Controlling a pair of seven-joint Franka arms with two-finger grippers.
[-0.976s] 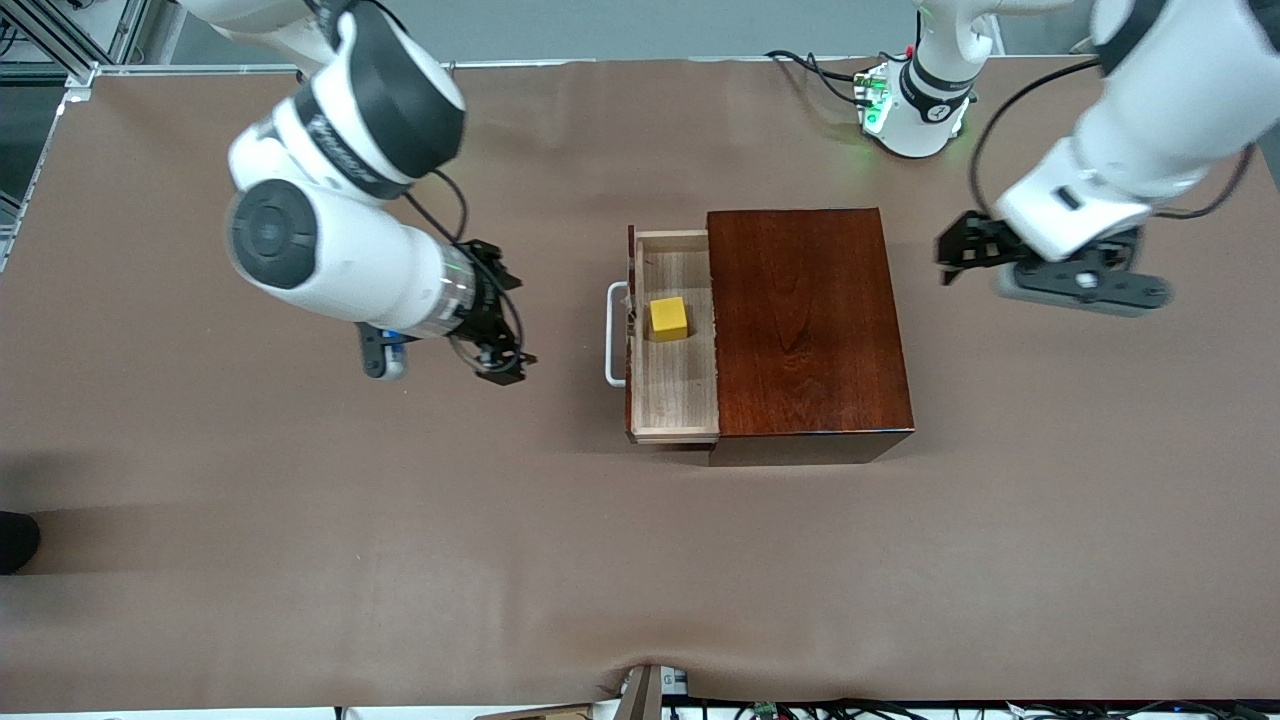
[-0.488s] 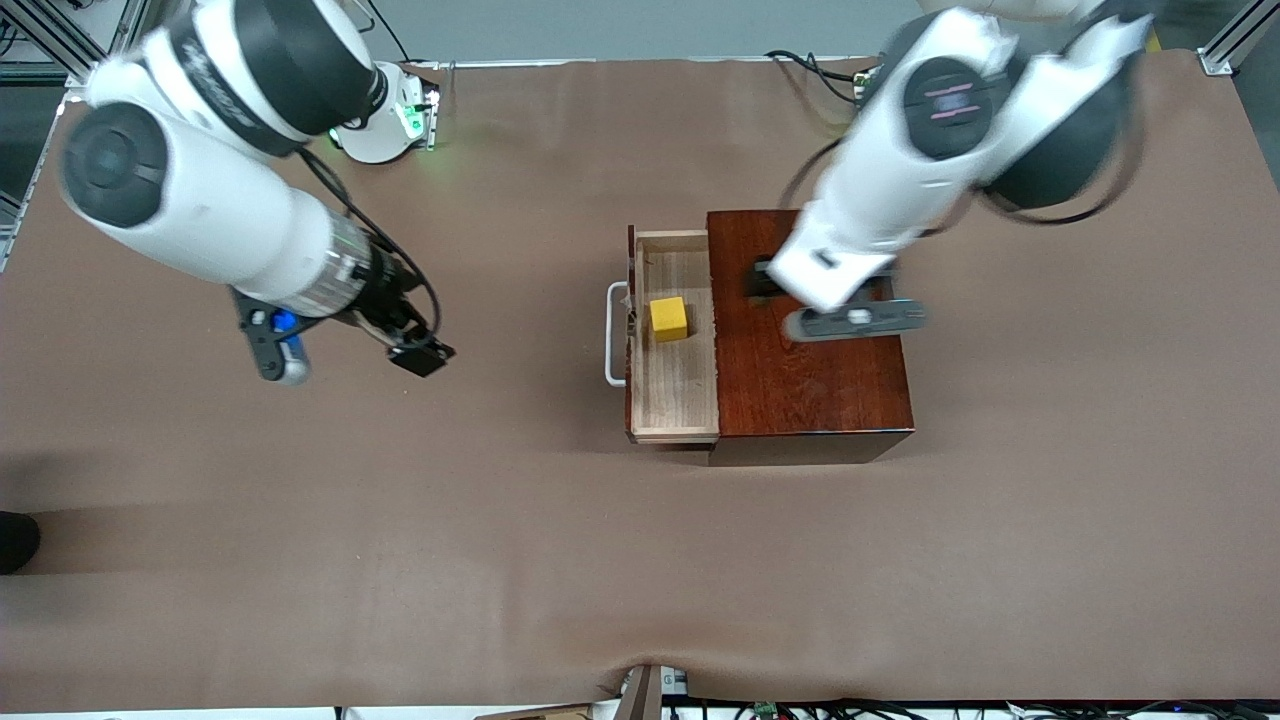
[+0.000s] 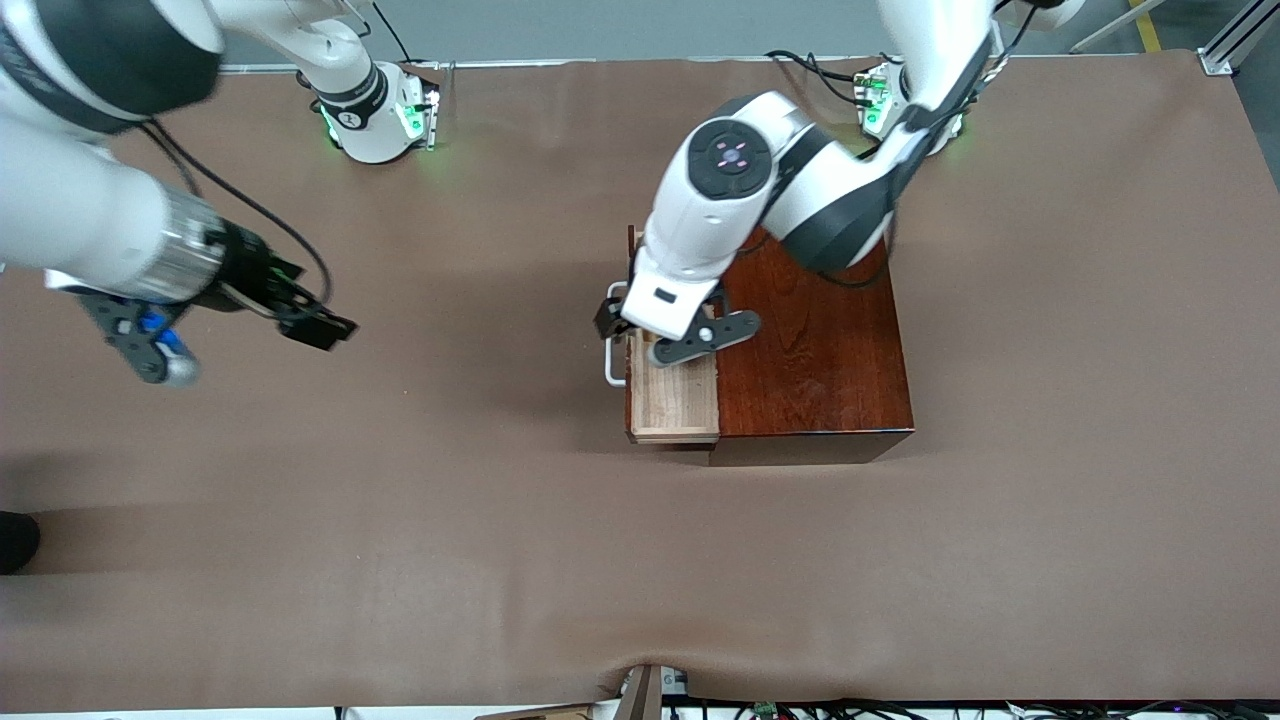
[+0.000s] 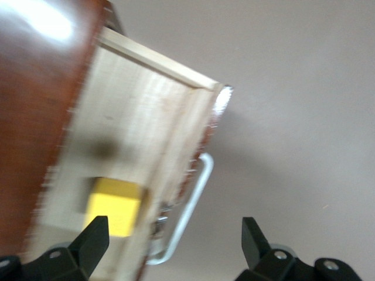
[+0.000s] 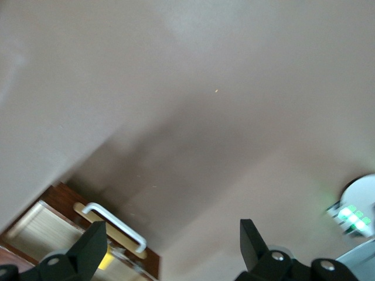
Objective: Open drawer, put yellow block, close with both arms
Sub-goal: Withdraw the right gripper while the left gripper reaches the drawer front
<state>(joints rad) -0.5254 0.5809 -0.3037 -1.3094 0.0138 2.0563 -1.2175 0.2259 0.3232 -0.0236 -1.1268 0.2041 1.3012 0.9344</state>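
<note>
The dark mahogany box [image 3: 810, 340] stands mid-table with its drawer [image 3: 675, 400] pulled out toward the right arm's end. My left gripper [image 3: 612, 318] hangs open over the drawer's front and white handle [image 3: 612, 368], and it hides the yellow block in the front view. In the left wrist view the yellow block [image 4: 114, 213] lies inside the light-wood drawer [image 4: 135, 140], and the handle [image 4: 190, 211] sits between the spread fingers of the left gripper [image 4: 174, 228]. My right gripper [image 3: 318, 328] is open and empty over bare table toward the right arm's end.
A brown cover spreads over the table [image 3: 500, 550]. The two green-lit arm bases [image 3: 380, 120] [image 3: 885, 100] stand along the edge farthest from the front camera. The right wrist view shows the right gripper [image 5: 171, 231] over bare cover, with the drawer handle [image 5: 114, 225] farther off.
The left arm swung from its end of the table across the box top to above the drawer's front. The right arm drew back toward its own end. Drawer and block stayed put.
</note>
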